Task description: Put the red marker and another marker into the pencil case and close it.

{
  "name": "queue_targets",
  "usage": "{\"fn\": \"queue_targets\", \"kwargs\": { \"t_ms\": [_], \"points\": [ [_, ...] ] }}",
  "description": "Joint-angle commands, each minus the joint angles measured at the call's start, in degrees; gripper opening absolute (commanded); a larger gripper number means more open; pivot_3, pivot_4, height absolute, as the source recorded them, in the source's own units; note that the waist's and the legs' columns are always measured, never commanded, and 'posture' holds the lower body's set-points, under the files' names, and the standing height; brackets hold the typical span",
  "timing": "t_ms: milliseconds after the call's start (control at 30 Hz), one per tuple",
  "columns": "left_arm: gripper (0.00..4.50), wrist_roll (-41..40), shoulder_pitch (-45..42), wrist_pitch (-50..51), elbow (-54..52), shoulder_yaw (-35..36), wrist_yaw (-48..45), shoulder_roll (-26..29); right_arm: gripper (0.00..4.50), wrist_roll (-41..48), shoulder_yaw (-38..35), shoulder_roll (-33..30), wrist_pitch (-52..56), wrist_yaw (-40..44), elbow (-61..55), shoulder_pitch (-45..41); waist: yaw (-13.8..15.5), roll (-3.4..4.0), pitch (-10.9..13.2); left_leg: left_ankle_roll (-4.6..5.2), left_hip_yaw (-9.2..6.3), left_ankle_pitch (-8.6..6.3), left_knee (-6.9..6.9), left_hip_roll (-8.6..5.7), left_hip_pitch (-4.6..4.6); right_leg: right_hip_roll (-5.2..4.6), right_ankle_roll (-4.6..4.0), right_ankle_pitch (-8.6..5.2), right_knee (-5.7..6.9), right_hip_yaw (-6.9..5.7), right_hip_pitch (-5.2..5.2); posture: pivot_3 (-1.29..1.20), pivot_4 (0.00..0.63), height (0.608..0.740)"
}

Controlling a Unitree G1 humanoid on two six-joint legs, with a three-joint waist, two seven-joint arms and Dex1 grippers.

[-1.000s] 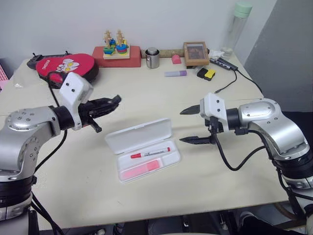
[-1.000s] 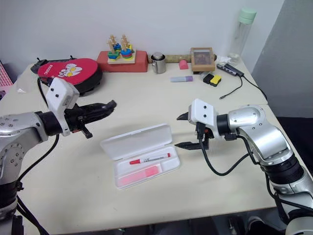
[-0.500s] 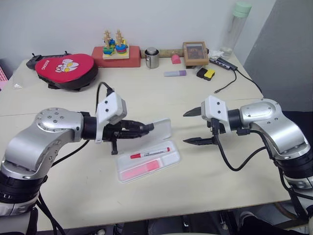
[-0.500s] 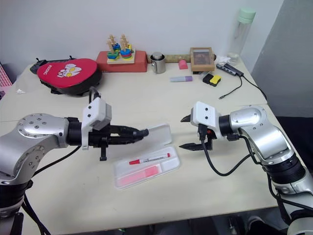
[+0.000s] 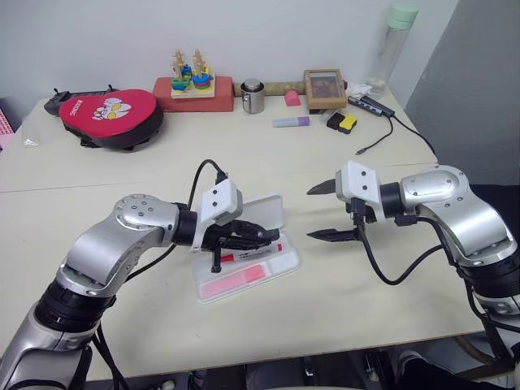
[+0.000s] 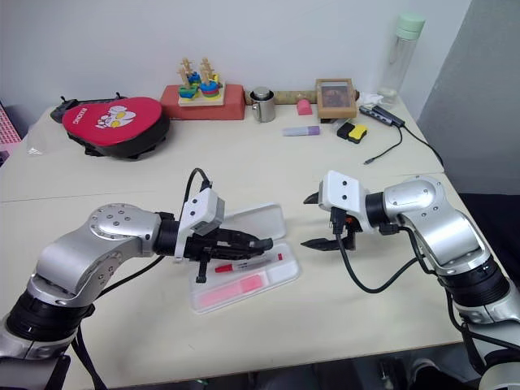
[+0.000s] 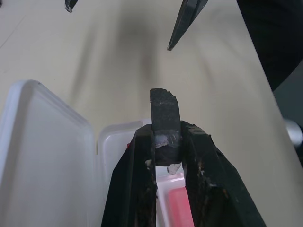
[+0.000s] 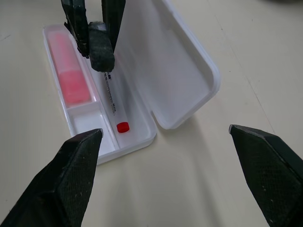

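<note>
The white pencil case (image 5: 288,262) lies open at mid-table, its lid (image 5: 266,211) tilted partly up behind the tray. In the tray lie the red marker (image 8: 112,97), white-barrelled with a red cap, and the other marker (image 8: 71,75), thick and pink. My left gripper (image 5: 273,237) is shut on a thick, dark thing. Its tips hover over the red marker, just in front of the lid's inner face. My right gripper (image 5: 325,211) stands wide open just right of the case, pointing at it and holding nothing.
Along the back edge stand a red pouch (image 5: 110,114), a wooden stacking toy (image 5: 193,80), a metal cup (image 5: 253,96), a picture frame (image 5: 326,88) and a bottle (image 5: 396,36). A purple marker (image 5: 291,122) and a black cable (image 5: 382,134) lie at back right.
My left gripper swung right and down, from left of the case to over the tray. The lid stayed open as it was. The right gripper stayed put.
</note>
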Motion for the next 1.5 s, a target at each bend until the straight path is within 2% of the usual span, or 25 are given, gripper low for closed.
{"fn": "queue_targets", "kwargs": {
  "t_ms": [33,300,500,800,1067,1133,1200,1500],
  "points": [
    [0.47,2.9,-1.0,-1.3,0.8,-3.2,0.0,-1.4,4.5,0.2,-1.4,-0.6,-0.6,0.2,-1.5,0.0,0.1,0.0,0.0,0.0,0.0,0.0,0.01,0.0,-0.01,0.0,0.01,0.0,0.0,0.0,0.0,0.0,0.15,0.74],
    [0.47,5.3,-3.0,-1.6,1.1,-7.1,-1.4,-4.0,4.5,0.2,-1.4,-0.6,-0.8,0.2,-1.6,0.5,0.0,0.0,0.0,0.0,-0.01,0.0,0.02,0.0,-0.01,0.0,0.01,0.01,0.02,0.0,0.0,0.0,0.15,0.74],
    [0.47,10.3,-3.9,-3.4,0.8,-10.2,-2.0,-2.6,4.5,0.2,-1.6,-0.7,-0.8,-0.1,-1.9,1.0,0.1,0.0,0.0,0.0,-0.01,0.0,0.03,0.0,0.0,0.0,0.01,0.01,0.03,0.01,0.0,0.0,0.15,0.74],
    [0.47,16.5,-4.4,-6.2,-1.5,-11.8,-1.7,-2.1,4.5,0.3,-1.8,-0.8,-0.9,-0.2,-2.2,1.5,0.1,0.0,0.0,0.0,-0.01,0.0,0.03,0.0,0.0,0.0,0.01,0.01,0.04,0.01,0.0,0.0,0.15,0.74],
    [0.47,16.3,-3.2,-7.6,-3.7,-11.4,-4.3,-2.2,4.5,0.2,-1.7,-0.5,-1.2,-0.3,-2.1,1.5,0.1,0.0,0.0,0.0,-0.01,0.0,0.04,0.0,0.0,0.0,0.01,0.01,0.05,0.01,0.0,0.0,0.15,0.74],
    [1.15,16.0,-3.3,-7.6,-3.8,-10.7,-4.1,-2.6,4.5,0.2,-1.7,-0.5,-1.1,-0.3,-2.1,1.6,0.1,0.0,0.0,0.0,-0.01,0.0,0.05,0.0,0.0,0.0,0.01,0.01,0.06,0.01,0.0,0.0,0.15,0.74],
    [1.35,15.9,-3.7,-7.3,-3.7,-10.1,-3.7,-3.0,4.5,0.3,-1.7,-0.5,-1.1,-0.4,-2.2,1.6,0.1,0.0,0.0,0.0,-0.02,0.0,0.05,0.0,0.0,0.0,0.01,0.01,0.06,0.01,0.0,0.0,0.15,0.74],
    [3.18,15.5,-4.9,-6.2,-3.8,-8.8,-3.2,-3.4,4.5,0.4,-1.9,-0.6,-0.6,-0.4,-2.4,1.5,0.1,0.0,0.0,0.01,-0.01,0.0,0.09,0.0,0.0,0.0,0.01,0.01,0.07,0.01,0.01,0.0,0.15,0.74]
  ]
}}
